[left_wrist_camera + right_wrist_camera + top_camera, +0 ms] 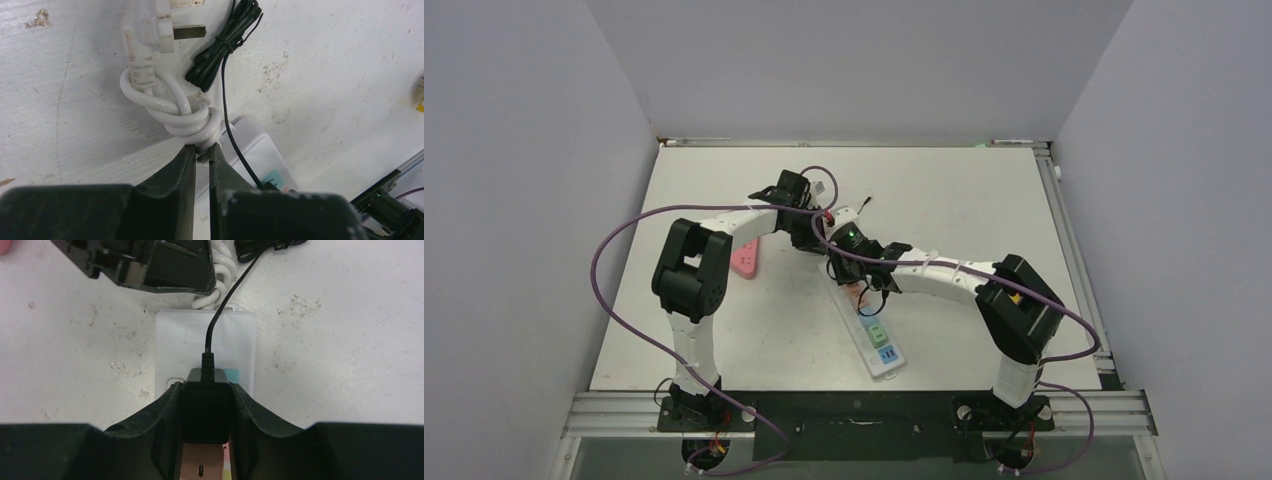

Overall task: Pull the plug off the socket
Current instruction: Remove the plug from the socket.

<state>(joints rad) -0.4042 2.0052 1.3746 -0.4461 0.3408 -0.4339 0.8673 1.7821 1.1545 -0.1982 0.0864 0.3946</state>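
A white socket strip [879, 345] with coloured outlets lies on the table between the arms. My right gripper [206, 387] is shut on a black plug [206, 410], one finger on each side. The plug stands over the strip [175, 340] just above a pink outlet [202, 465]; its pins are hidden. A thin black cable [220, 315] runs from the plug to a coiled bundle [225, 42]. My left gripper [202, 150] is shut on the strip's knotted white cord [192, 122] at the strip's far end [260, 150].
The cord's white three-pin plug [150, 30] lies loose on the table beyond the knot. A pink object [744, 258] lies under the left arm's forearm. The two grippers sit close together near the table's middle [844, 245]. White walls enclose the table.
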